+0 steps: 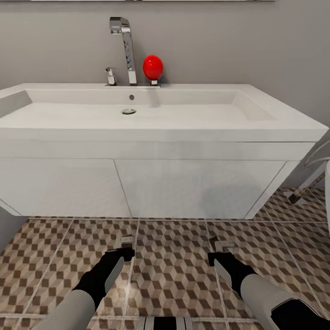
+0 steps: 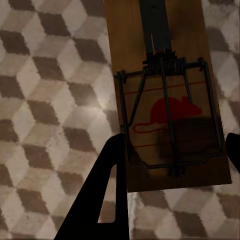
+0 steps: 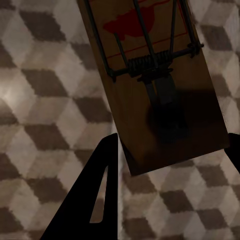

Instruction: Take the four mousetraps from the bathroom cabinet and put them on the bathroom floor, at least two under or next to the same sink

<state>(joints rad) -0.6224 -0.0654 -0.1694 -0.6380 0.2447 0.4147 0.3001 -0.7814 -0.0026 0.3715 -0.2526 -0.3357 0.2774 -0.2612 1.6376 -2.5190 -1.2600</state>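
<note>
Mousetraps (image 2: 170,100) (image 3: 155,85) clamped, edges cropped, both claws.

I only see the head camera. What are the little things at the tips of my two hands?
Observer: Your left hand pinches a mousetrap by one short end.
Operator: Is there a picture on it?
Observer: Yes, a red mouse printed on the wood, under the wire frame.
Operator: And my other hand?
Observer: Your right hand holds a second mousetrap, with its red print at the end away from the hand.
</note>
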